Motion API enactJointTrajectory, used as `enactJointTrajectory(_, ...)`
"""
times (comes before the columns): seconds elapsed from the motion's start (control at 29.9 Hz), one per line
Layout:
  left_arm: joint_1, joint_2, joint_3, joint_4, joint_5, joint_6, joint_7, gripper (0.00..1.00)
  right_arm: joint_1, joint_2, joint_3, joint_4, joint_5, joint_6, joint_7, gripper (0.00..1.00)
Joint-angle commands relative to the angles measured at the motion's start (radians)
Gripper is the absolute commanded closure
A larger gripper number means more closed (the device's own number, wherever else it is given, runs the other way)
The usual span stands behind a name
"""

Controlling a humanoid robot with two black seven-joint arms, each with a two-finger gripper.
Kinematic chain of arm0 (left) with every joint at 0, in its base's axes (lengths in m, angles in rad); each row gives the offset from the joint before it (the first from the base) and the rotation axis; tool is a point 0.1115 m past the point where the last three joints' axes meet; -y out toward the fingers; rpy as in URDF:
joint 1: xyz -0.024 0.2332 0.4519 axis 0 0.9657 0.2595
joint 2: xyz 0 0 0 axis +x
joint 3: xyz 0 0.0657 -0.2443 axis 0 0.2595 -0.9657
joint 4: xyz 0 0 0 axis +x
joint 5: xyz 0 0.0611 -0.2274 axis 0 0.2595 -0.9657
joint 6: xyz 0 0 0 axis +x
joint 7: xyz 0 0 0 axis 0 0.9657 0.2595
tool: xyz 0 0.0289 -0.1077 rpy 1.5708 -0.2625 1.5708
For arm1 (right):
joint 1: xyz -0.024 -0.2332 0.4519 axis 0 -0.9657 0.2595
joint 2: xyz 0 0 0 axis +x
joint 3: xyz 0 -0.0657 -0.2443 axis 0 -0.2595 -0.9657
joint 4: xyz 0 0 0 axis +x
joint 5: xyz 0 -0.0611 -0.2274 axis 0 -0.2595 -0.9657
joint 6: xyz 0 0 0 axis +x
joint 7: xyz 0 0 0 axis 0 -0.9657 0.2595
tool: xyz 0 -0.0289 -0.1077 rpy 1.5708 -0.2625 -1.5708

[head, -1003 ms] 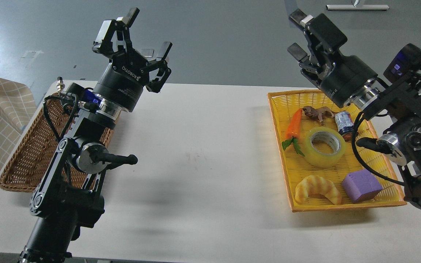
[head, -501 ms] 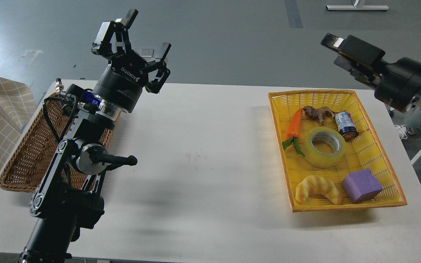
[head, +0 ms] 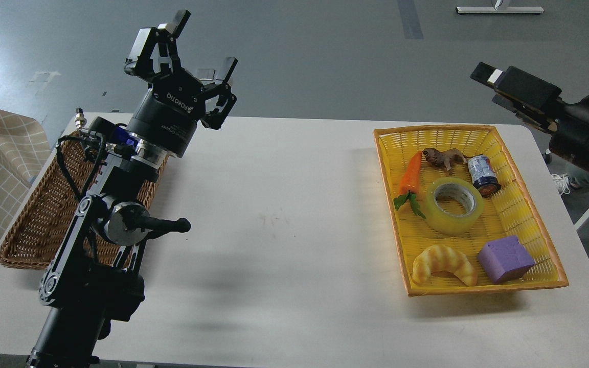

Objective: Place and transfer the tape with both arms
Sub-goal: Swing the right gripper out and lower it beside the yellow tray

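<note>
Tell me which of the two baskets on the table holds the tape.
The yellow basket on the right holds the tape, lying flat among toys. The brown wicker basket on the left sits partly behind the left arm.

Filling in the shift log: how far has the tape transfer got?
Nothing looks done yet. The tape lies flat in the yellow basket. Neither gripper holds anything: the left gripper is open above the table's far edge, the right gripper hangs beyond the basket. Picking, handover and placing remain.

Table (head: pixel 284 230) carried a wicker basket (head: pixel 28 225) at its left edge and a tray (head: pixel 540 225) at its right; in the tray, tape (head: pixel 453 205) lay centrally, carrot (head: pixel 411 176) to its left, croissant (head: pixel 444 263) and block (head: pixel 505 259) in front, can (head: pixel 482 175) and animal figure (head: pixel 444 157) behind.
</note>
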Motion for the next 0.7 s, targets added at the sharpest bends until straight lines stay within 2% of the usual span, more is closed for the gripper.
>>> enactJointTrajectory(0.0, 0.004, 0.000, -0.001, -0.002, 0.000, 0.001, 0.000, 0.02, -0.040, -0.063, -0.035, -0.030, -0.088, 0.002, 0.005, 0.00)
enactJointTrajectory(0.17, 0.006, 0.000, -0.001, -0.001, 0.000, 0.001, 0.000, 0.02, -0.036, -0.076, -0.140, -0.103, -0.283, 0.002, -0.002, 0.00)
enactJointTrajectory(0.47, 0.012, 0.000, -0.001, -0.001, 0.000, 0.001, 0.000, 0.02, 0.009, -0.054, -0.224, -0.295, -0.392, 0.002, -0.017, 0.00)
enactJointTrajectory(0.67, 0.013, 0.000, 0.001, -0.001, -0.002, 0.001, 0.000, 0.02, 0.029, -0.008, -0.261, -0.344, -0.403, 0.002, -0.012, 0.02)
